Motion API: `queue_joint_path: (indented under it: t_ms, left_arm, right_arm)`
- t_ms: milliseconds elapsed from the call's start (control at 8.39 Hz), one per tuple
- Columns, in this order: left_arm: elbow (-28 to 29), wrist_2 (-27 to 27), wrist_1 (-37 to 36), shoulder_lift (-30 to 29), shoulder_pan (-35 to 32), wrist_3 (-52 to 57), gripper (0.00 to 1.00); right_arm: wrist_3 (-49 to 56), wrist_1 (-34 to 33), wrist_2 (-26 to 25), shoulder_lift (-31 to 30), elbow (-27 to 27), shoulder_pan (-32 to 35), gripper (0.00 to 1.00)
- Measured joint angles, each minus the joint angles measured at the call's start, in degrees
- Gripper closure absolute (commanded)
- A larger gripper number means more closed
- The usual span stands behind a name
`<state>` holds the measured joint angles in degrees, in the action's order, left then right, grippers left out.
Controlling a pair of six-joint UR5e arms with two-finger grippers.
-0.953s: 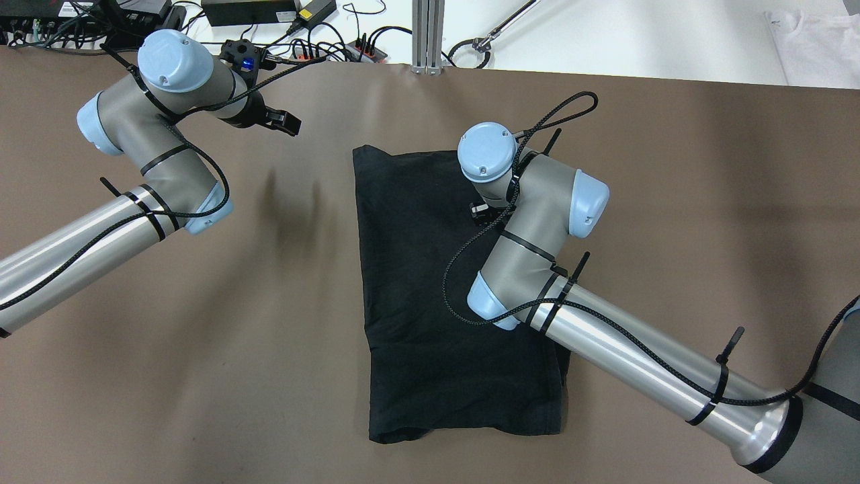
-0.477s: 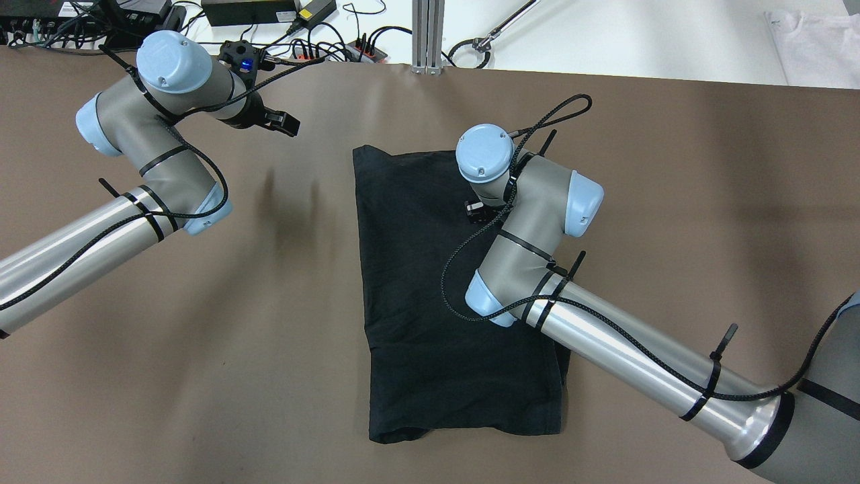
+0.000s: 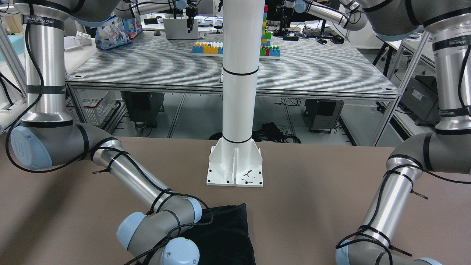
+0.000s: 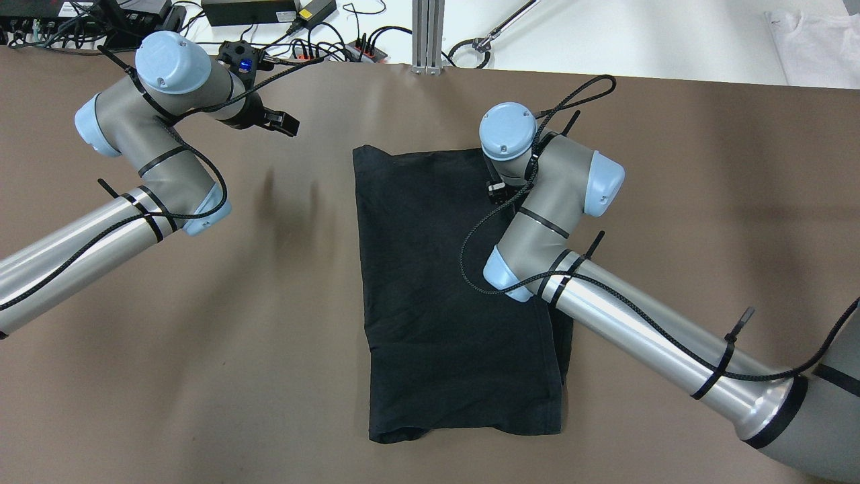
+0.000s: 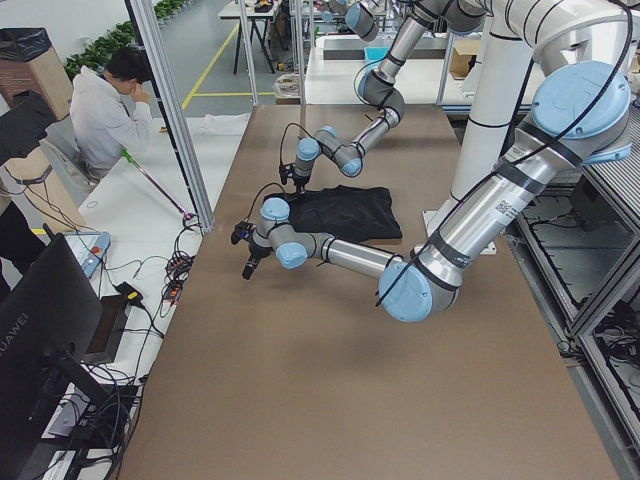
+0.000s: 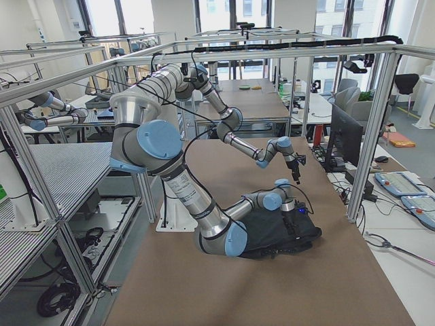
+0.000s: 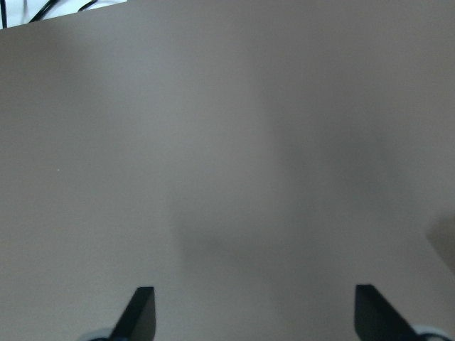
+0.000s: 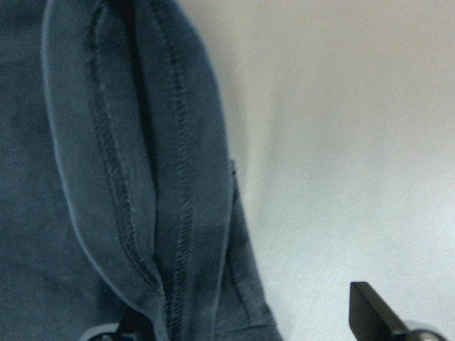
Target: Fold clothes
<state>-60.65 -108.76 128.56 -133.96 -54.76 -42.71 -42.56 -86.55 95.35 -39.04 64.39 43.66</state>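
Straddling a hemmed edge of the clothes (image 4: 430,289), the right claw (image 8: 249,323) is spread wide and grips nothing. One fingertip sits at the doubled hem and the other over the bare table (image 4: 201,370). The black piece lies flat, reaching from this claw back toward the robot. The left claw (image 7: 256,316) is equally released, with only bare table beneath it and the clothes well apart from it.

Two stitched hems lie side by side under the right claw, so closing here could catch just the top layer and peel the stack apart. A pinch this close to the edge may also slip off the soft fabric. With the left claw so far away, a one-corner lift would likely drag the piece askew.

"HUAWEI" reads on the back of the monitor (image 5: 40,330). A printed band on the right arm (image 3: 46,73) is too small to read surely.
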Motion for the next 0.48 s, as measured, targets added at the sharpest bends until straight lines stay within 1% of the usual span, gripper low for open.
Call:
queue_joint_path:
  t_ms: [477]
  left_arm:
    - [-0.7,-0.1,0.0,0.1,0.0,-0.9,0.0]
  right_arm:
    - [7.0,1.7,0.5,-1.7,-0.5,6.2,0.06]
